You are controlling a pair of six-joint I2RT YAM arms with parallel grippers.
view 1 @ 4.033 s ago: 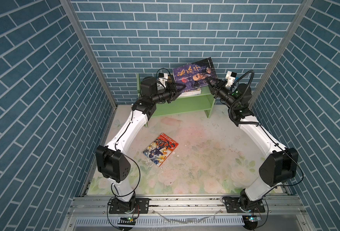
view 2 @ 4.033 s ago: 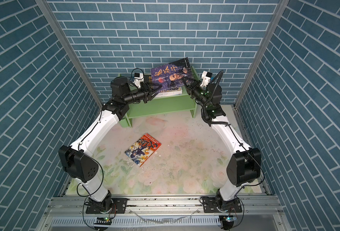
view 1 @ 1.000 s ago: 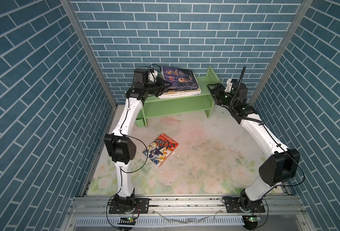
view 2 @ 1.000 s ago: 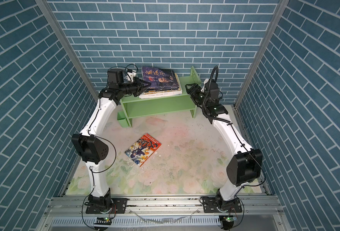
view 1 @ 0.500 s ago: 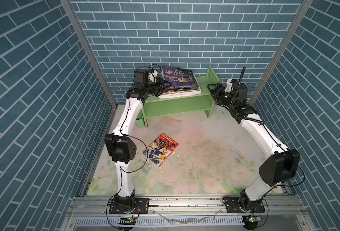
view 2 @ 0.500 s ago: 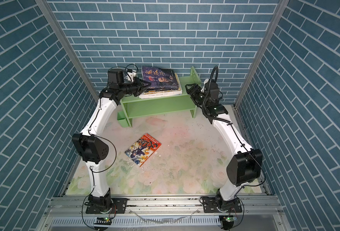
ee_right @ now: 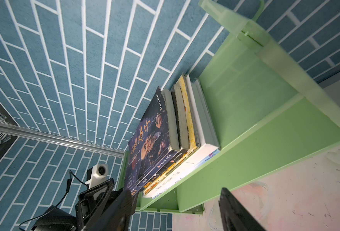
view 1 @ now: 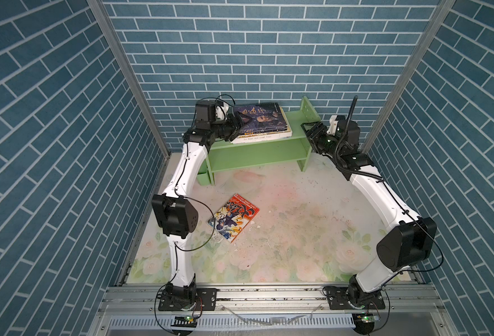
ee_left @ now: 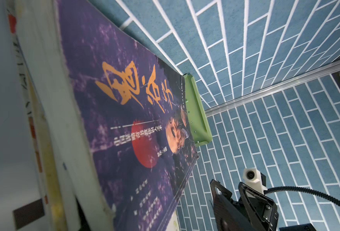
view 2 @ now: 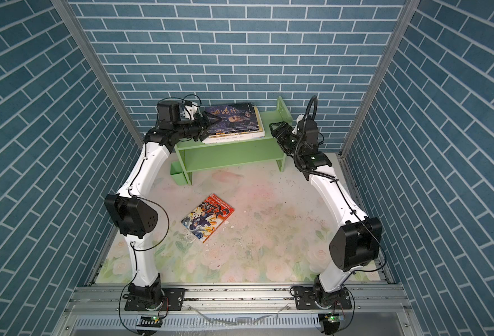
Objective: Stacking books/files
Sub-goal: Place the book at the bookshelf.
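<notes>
Lying flat on the top board of the light green shelf [view 1: 269, 149], the stack of books [view 1: 264, 132] occupies the shelf's middle, close to the blue brick wall [view 1: 240, 58]. Topmost is the purple book [view 1: 259, 116], face up, with orange characters and a red disc on its cover. The left wrist view shows it at close range [ee_left: 125, 120], with the page edges of the books beneath. Lowest is the large white book [view 1: 261, 137], whose spine projects past the others toward the front. Yellowed and dark volumes lie between the two.

The left gripper [view 1: 238, 127] is at the stack's left end, level with the upper books, one finger over the edge of the purple cover. Its jaws are apart, not clamped on that book.

The right gripper [view 1: 309, 132] hangs near the shelf's right end, just by the upright end panel [view 1: 309, 112] and well apart from the stack. Its jaws stand apart with nothing between them. In the right wrist view its fingers [ee_right: 233, 210] frame only shelf and mat.

The red comic [view 1: 234, 216] lies alone, face up and skewed, on the floral mat [view 1: 312, 221]. It is near the left arm's elbow and well apart from the shelf. Both top views show it so [view 2: 208, 216].
</notes>
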